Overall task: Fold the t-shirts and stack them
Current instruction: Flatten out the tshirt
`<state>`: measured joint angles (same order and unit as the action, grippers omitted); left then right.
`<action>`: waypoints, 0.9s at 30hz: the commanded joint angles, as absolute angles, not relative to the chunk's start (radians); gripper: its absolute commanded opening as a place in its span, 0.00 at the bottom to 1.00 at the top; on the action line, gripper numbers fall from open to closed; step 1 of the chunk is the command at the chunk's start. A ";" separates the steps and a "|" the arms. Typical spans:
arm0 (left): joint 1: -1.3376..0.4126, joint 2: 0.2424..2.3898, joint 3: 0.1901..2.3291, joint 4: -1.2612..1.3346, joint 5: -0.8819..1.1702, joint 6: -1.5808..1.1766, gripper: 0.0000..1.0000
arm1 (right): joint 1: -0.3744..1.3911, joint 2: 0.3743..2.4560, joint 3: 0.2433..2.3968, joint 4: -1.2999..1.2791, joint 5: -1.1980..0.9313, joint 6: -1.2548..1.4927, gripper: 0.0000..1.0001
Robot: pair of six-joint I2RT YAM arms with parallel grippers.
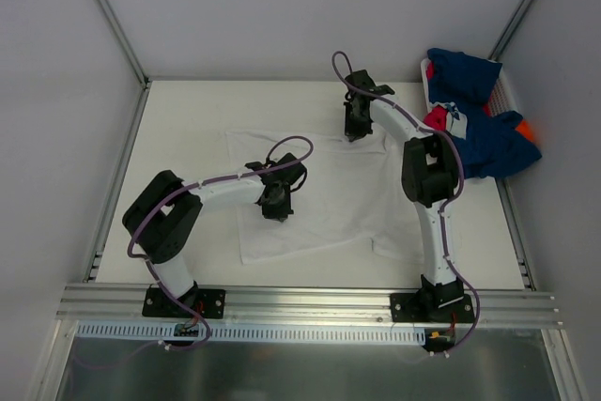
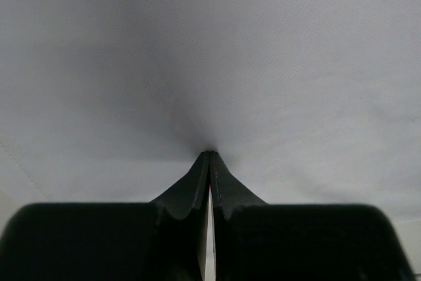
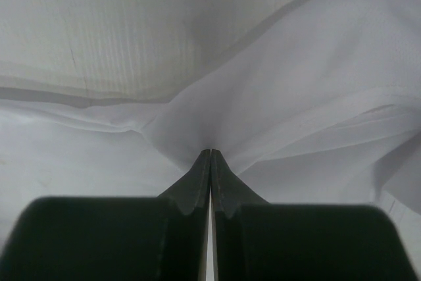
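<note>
Table (image 1: 188, 119): L+R pincers (image 1: 274, 211) (image 1: 354, 131) grip white tee (image 1: 329, 204).

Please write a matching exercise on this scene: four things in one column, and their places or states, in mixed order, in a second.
Things:
1. plain white cloth t-shirt
2. heap of navy blue cloth t-shirts
3. left gripper
4. right gripper

Places or states:
A. shut on the white shirt's far edge
B. spread out at the middle of the white table
C. shut on the white shirt, away from its edges
D. piled at the table's far right corner

Pairs: 1-B, 2-D, 3-C, 4-A
</note>
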<state>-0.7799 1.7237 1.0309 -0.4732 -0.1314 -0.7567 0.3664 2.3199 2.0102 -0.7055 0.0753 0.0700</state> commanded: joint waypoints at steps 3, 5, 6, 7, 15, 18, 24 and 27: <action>-0.795 1.707 0.991 -0.465 -0.112 -0.784 0.00 | 0.374 2.203 1.948 -0.735 0.129 0.069 0.00; -0.795 1.701 0.985 -0.465 -0.109 -0.782 0.00 | 0.377 2.197 1.927 -0.736 0.144 0.066 0.00; -0.795 1.697 0.974 -0.465 -0.109 -0.784 0.00 | 0.379 2.197 1.924 -0.735 0.147 0.066 0.00; -0.795 1.692 0.970 -0.463 -0.109 -0.785 0.00 | 0.380 2.200 1.919 -0.735 0.150 0.064 0.00; -0.795 1.609 0.879 -0.463 -0.089 -0.802 0.00 | 0.380 2.359 2.060 -0.796 0.137 0.075 0.00; -0.795 1.565 0.836 -0.465 -0.089 -0.816 0.00 | 0.380 2.431 2.170 -0.827 0.121 0.084 0.00; -0.796 1.483 0.753 -0.465 -0.075 -0.847 0.00 | 0.371 2.520 2.327 -0.854 0.072 0.107 0.00; -0.795 1.447 0.723 -0.466 -0.081 -0.854 0.00 | 0.365 2.554 2.374 -0.854 0.086 0.109 0.00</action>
<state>-0.7864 1.4830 0.7666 -0.4126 -0.0853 -0.8284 0.3721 2.5202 2.3051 -0.8104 0.0998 0.0868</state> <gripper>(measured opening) 0.003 0.009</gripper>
